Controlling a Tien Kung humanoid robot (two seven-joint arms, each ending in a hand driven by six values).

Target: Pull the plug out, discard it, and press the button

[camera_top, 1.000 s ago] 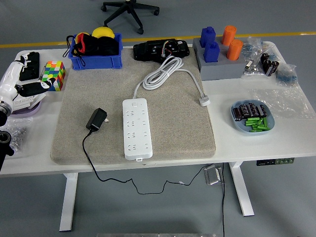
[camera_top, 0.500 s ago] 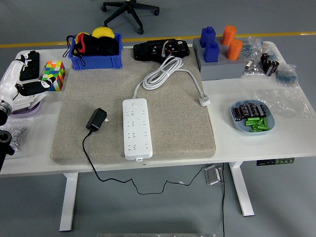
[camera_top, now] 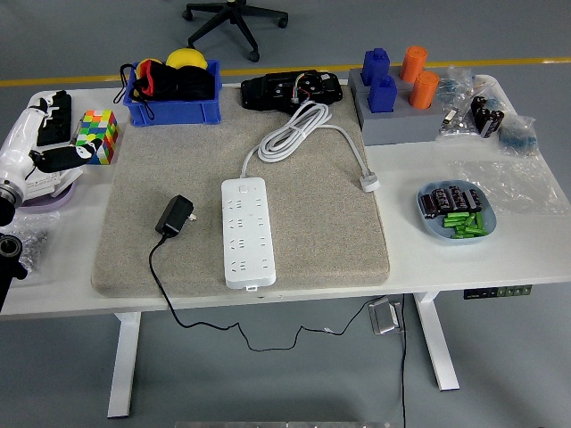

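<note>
The white power strip lies flat on the grey mat, and the black plug rests just beside it on the mat, already out, with its thin black cord hanging over the near edge. The plug looks small, light and hard, so its chunky body is the best place to take hold, while the cord is soft and floppy. Farther back at the left edge, the left hand sits with loose fingers, holding nothing.

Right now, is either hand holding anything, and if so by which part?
Nothing is held. The left hand sits at the table's left edge, clear of the black plug lying on the mat; the right hand is out of view.
</note>
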